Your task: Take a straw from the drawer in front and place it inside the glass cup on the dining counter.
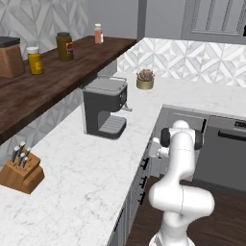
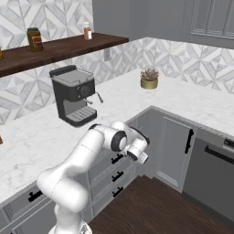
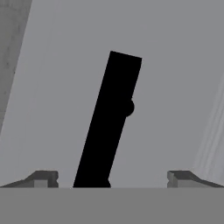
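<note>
The white robot arm with dark joints point(image 2: 87, 155) rises from the dark wood floor point(image 2: 160, 205) and bends forward, its hand held low and close against the grey cabinet fronts under the white grey-veined marble counter point(image 1: 86, 168). In the hand view the two-finger gripper point(image 3: 112, 178) shows its two small grey finger tips point(image 3: 43, 178) set far apart at the bottom, jaws spread wide with nothing between them but a flat grey front panel point(image 3: 175, 87) seen from very near. Across that panel runs a black bar handle point(image 3: 109, 122), tilted in this rolled view and lying between the two tips, closer to the left one; whether the tips touch it cannot be told. From the right base view the hand sits just beside the upper drawer of a stack of shallow grey drawers with black bar handles point(image 2: 118, 175), and the drawers there look shut. On the counter stands a dark grey espresso machine point(image 1: 104, 106), and further back near the patterned white tile wall point(image 1: 192, 60) a small potted succulent in a brass-coloured pot point(image 1: 145, 79). A wooden knife block point(image 1: 20, 172) rests near the counter's left end. Above, a dark wooden shelf point(image 1: 53, 86) carries a yellow jar point(image 1: 34, 60), a brown jar with a dark lid point(image 1: 65, 46) and a small orange bottle point(image 1: 98, 33)
</note>
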Controlling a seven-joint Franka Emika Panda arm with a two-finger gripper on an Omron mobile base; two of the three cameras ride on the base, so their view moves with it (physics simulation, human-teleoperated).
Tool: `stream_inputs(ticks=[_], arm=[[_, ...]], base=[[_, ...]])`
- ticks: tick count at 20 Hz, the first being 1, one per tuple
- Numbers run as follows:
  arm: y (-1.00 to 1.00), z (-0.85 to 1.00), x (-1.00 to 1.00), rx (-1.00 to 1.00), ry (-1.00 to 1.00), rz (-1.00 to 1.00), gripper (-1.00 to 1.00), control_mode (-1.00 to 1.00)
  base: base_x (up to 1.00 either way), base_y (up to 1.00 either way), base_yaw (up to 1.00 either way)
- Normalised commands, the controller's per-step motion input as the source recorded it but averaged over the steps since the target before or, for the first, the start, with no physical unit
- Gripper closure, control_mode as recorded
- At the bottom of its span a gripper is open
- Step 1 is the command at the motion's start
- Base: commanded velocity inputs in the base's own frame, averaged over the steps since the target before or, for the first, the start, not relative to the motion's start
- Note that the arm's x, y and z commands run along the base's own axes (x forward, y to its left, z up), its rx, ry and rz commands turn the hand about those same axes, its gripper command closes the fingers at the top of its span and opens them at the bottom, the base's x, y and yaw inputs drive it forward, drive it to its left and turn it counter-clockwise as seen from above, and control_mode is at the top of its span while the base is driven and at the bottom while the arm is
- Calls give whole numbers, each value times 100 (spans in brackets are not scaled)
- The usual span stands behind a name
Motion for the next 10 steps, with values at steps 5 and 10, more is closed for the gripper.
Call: stream_inputs(ticks=[5, 10], arm=[[1, -29, 44, 0, 0, 0, -100, -100], [35, 1, 2, -3, 0, -3, 100, -100]], base=[[0, 0, 0], [0, 0, 0]])
